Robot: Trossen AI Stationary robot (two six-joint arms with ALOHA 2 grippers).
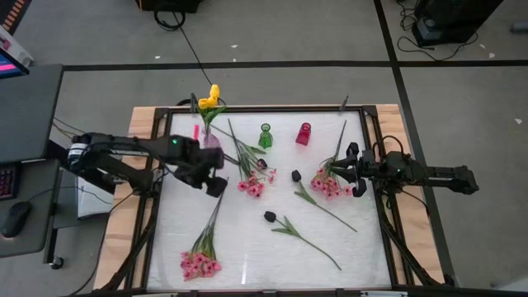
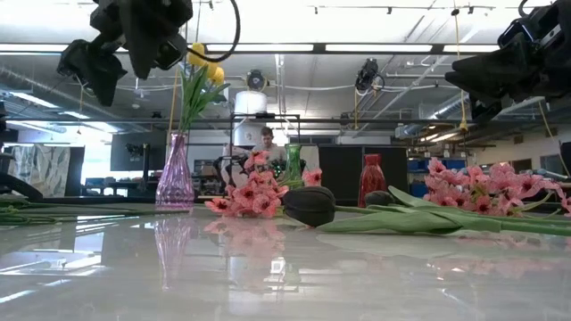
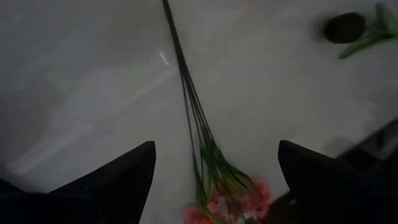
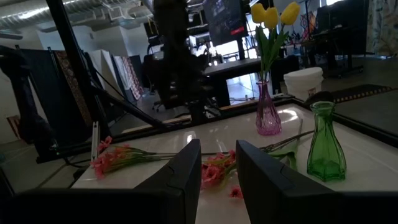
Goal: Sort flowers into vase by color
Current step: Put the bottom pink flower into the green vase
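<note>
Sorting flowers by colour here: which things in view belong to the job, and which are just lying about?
Job:
yellow tulips in the purple vase
green vase
red vase
pink sprays on the table
dark tulips

Lying about:
keyboard and mouse on the side desk
floor cables
</note>
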